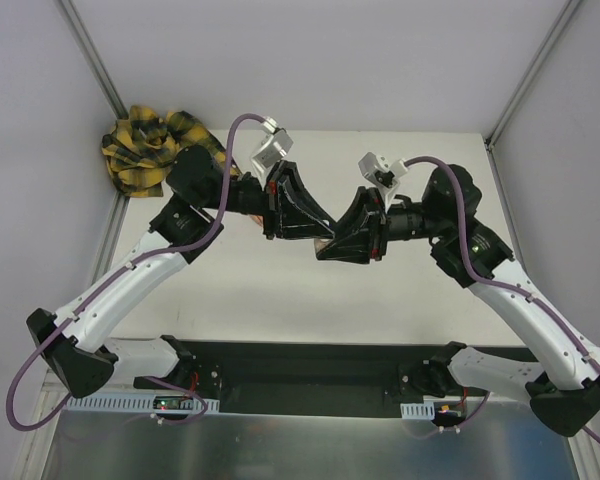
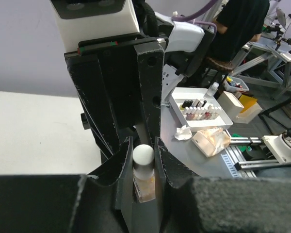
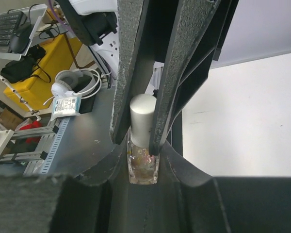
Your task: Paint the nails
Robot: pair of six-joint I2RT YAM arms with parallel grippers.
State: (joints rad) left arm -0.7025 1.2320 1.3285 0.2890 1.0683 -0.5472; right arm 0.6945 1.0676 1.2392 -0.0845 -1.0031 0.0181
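A small clear nail-polish bottle with a white cap is held upright above the middle of the table, where both grippers meet. My right gripper is shut on its glass body. My left gripper is shut on the cap, with the glass showing below it. From above, the left gripper and right gripper touch tip to tip and hide the bottle. The yellow-and-black plaid sleeve lies at the back left. The nails are hidden behind my left arm.
A white tray of polish bottles, a crumpled tissue and a packet lie on a bench beyond the table. The black mounting plate runs along the near edge. Enclosure walls stand close on both sides.
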